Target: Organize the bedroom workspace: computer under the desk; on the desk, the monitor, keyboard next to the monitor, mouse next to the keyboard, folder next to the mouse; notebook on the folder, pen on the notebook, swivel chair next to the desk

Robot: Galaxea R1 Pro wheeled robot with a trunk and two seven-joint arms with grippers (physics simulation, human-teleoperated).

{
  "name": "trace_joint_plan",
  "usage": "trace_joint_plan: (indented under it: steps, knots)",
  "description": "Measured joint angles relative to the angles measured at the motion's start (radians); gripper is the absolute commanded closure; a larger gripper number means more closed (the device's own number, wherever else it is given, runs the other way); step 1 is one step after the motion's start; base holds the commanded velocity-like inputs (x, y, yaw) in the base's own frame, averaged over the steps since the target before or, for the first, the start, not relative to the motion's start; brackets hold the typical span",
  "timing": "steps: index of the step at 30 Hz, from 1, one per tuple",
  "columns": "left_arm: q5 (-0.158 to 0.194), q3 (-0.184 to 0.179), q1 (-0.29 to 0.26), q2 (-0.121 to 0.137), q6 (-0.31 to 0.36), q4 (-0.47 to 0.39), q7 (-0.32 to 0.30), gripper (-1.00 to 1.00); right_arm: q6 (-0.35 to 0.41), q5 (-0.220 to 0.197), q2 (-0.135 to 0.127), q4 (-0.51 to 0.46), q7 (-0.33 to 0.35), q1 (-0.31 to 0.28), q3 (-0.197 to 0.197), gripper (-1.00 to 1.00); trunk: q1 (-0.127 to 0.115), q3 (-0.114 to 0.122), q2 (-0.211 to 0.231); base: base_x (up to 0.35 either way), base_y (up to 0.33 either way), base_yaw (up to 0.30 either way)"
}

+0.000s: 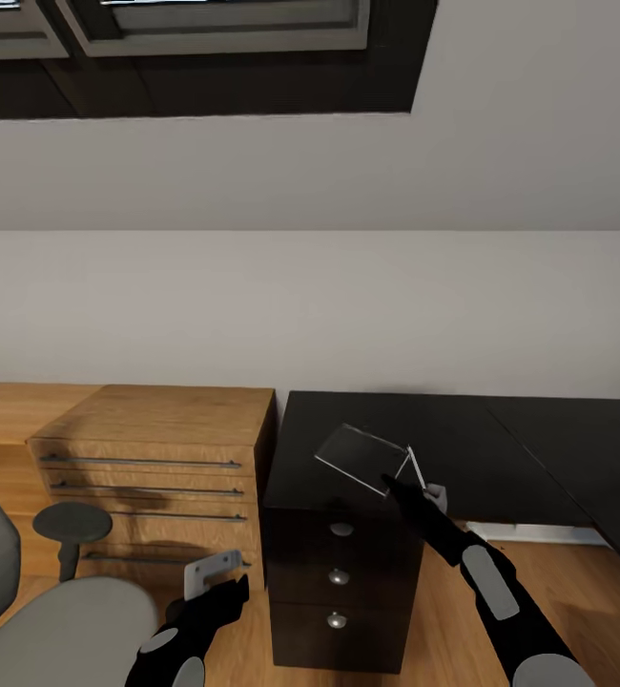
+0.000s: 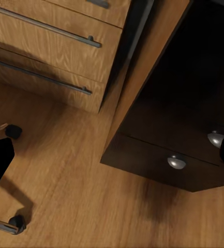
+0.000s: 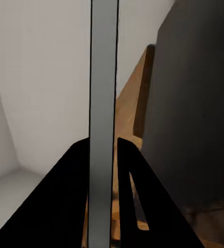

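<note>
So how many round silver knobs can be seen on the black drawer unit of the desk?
3, in a vertical line on the drawer unit front: top knob, middle knob, bottom knob. None seems hidden.

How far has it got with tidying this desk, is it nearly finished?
Not nearly. The right gripper has its jaws shut on the notebook, held tilted above the desk. The stretch of black top by the drawer unit is bare, but something blue lies on the desk at the right edge of the head view. The swivel chair stands off by the wooden cabinet. The left gripper holds nothing.
</note>
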Motion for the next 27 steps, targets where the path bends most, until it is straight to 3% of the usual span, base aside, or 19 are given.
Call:
trace_joint_plan:
  steps: [3, 8, 20, 27]
  knots:
    - [0.001, -0.001, 0.0, 0.0, 0.0, 0.0, 0.0, -1.0, 0.005, 0.003, -0.003, -0.066, 0.0, 0.015, 0.0, 1.0, -0.012, 0.009, 0.021, 0.0, 0.0, 0.0]
    - [0.001, -0.001, 0.0, 0.0, 0.0, 0.0, 0.0, -1.0, 0.006, 0.007, -0.006, -0.097, -0.001, 0.027, 0.0, 1.0, -0.031, 0.025, 0.056, 0.0, 0.0, -0.029]
    - [0.0, -0.002, 0.0, 0.0, -0.002, 0.016, -0.003, -1.0, 0.007, 0.01, -0.023, -0.111, -0.002, 0.031, -0.003, 1.0, -0.031, 0.025, 0.056, -0.003, 0.0, -0.256]
    - [0.0, -0.006, 0.0, 0.0, -0.003, 0.02, -0.003, -1.0, 0.008, 0.007, -0.032, -0.111, -0.003, 0.031, -0.006, 1.0, -0.03, 0.025, 0.056, -0.227, -0.003, -0.294]
